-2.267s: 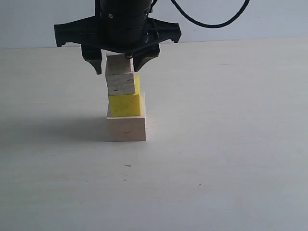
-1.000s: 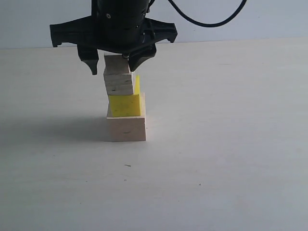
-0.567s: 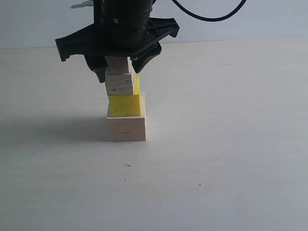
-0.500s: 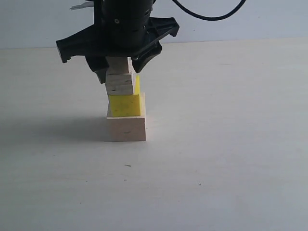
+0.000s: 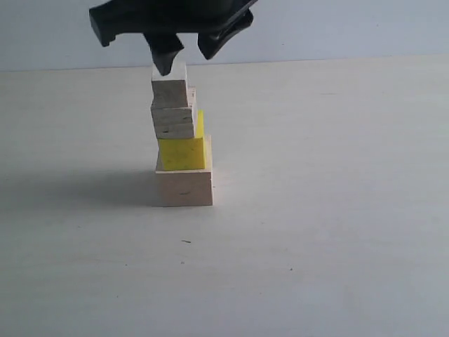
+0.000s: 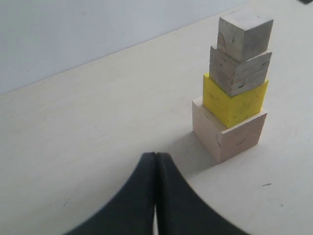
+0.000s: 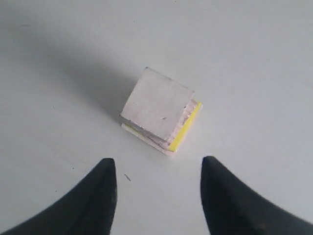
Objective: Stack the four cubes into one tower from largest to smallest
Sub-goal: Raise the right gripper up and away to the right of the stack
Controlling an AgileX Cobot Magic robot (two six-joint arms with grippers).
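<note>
A broad, pale cream surface [image 5: 337,210] with a dull matte finish fills most of what I can see, marked by a few tiny dark specks [image 5: 186,241]. It runs back to a plain, evenly coloured, pale blue-grey wall [image 5: 365,31]. The light is soft, laying one faint grey shadow [image 5: 77,186] across the surface, toward the left in the exterior view.

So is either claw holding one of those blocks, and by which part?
Nothing is held. The right gripper stands open over the top block, not gripping it; the left gripper is shut on nothing.
</note>
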